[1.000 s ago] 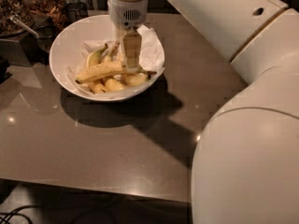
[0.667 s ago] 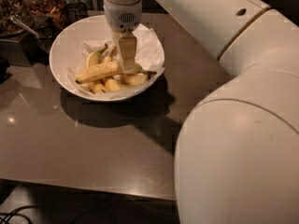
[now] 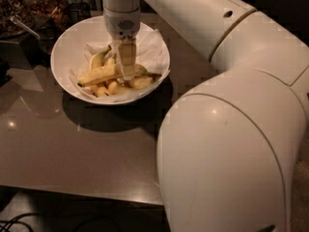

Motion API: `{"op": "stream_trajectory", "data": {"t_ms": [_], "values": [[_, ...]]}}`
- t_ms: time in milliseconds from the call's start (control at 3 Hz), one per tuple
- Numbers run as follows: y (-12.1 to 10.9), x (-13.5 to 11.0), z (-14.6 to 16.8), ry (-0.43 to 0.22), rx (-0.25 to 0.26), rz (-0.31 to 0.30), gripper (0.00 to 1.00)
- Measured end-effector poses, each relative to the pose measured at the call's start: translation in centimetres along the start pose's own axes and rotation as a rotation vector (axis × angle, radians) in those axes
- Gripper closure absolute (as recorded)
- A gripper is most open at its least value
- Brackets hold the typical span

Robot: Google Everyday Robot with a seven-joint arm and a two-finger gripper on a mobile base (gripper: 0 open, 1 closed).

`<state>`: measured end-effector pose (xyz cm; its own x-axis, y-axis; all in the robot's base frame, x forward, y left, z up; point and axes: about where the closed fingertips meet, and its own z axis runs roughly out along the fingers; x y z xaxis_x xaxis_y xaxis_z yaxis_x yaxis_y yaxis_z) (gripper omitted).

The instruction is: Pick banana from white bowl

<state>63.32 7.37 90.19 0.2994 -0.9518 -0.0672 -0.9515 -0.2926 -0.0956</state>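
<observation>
Dark glossy tabletop (image 3: 72,153), white bowl (image 3: 62,57) toward eleven o'clock.
Inside the bowl the banana (image 3: 99,75) lies across the paper lining (image 3: 152,42), its length running from nine to three o'clock; the gripper (image 3: 127,67) points straight down at its middle, and whether it grips cannot be told.

**No readable text anywhere we can find**

We went over the whole scene and can't read a single word, number or logo. The white bowl (image 3: 65,57) has a plain glossy wall. The arm (image 3: 231,129) is plain white shell, with only a small slotted grille (image 3: 123,24) at the wrist. The desk (image 3: 72,153) shows just glare spots. The tool (image 3: 127,66) hangs down inside the bowl, right at the banana (image 3: 99,75), and we see no label on it either. The dark stuff (image 3: 46,6) behind the bowl is too dim to tell.
</observation>
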Motion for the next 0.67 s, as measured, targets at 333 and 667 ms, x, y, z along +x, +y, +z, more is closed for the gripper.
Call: {"op": "stream_trajectory", "data": {"t_ms": [333,667], "values": [[-0.1,0.2,1.5,0.003,-0.034,0.012,0.30],[0.7,0.7,2.6,0.029,-0.066,0.020,0.48]]}}
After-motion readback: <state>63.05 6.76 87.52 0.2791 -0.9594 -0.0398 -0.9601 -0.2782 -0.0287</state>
